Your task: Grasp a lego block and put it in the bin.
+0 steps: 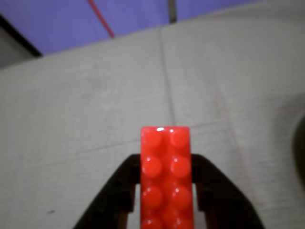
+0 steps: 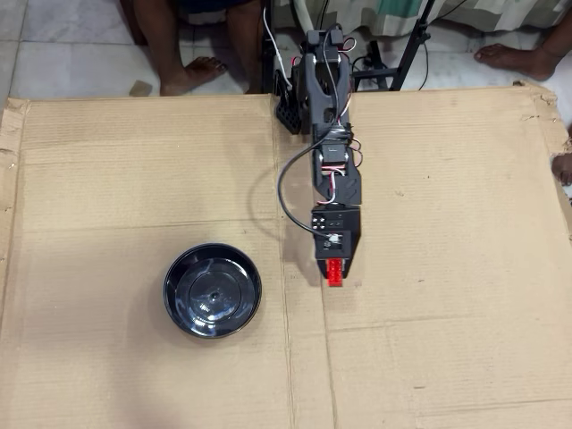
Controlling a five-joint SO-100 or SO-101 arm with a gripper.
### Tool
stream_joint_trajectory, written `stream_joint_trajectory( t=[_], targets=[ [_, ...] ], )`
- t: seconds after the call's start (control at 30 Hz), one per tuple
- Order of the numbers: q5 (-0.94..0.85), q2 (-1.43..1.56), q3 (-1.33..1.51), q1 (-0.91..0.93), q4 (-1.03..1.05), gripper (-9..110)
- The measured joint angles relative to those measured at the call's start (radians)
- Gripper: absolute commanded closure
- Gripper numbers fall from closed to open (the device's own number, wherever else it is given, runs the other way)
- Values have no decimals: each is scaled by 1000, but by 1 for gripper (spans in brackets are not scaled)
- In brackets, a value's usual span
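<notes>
Pinching the red lego block (image 1: 166, 176) between my gripper (image 2: 334, 271) fingers (image 1: 121, 191), studs facing the wrist camera, I hold it over the cardboard sheet (image 2: 447, 223), right of the bin (image 2: 213, 290) in the overhead view, well apart from it.

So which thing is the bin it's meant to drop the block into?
Find the big cardboard sheet covering the table top in the overhead view. Left of the arm's hand, which grips the red lego block, sits the bin. It is a round, shallow, glossy black bowl, the only round thing on the sheet.
</notes>
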Motion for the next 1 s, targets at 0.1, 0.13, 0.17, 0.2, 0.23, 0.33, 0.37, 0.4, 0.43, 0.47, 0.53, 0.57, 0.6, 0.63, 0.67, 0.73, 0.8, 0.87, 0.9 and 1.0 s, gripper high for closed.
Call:
stream_joint_trajectory(
  t=[0.1, 0.13, 0.17, 0.2, 0.23, 0.33, 0.37, 0.4, 0.43, 0.47, 0.53, 0.57, 0.6, 0.63, 0.67, 0.73, 0.8, 0.87, 0.9, 1.0],
  targets=[
    [0, 54, 5, 38, 0, 101],
    [0, 71, 5, 52, 0, 101],
    [0, 84, 5, 69, 0, 101],
    [0, 95, 5, 84, 0, 101],
    [0, 107, 5, 101, 0, 101],
    [0, 137, 6, 158, 0, 101],
    [-9, 143, 6, 178, 0, 101],
    [-43, 149, 6, 201, 0, 101],
    [-55, 152, 6, 221, 0, 101],
    [-72, 155, 6, 242, 0, 101],
    [-98, 156, 6, 290, 0, 101],
    [-106, 156, 6, 313, 0, 101],
    [-114, 156, 6, 334, 0, 101],
    [-115, 156, 6, 350, 0, 101],
    [-115, 156, 6, 364, 0, 101],
    [-130, 156, 6, 387, -2, 101],
    [-130, 156, 6, 405, -2, 101],
    [-130, 156, 6, 425, -2, 101],
    [-129, 156, 6, 433, -2, 101],
    [-120, 156, 6, 436, -2, 101]
  ],
)
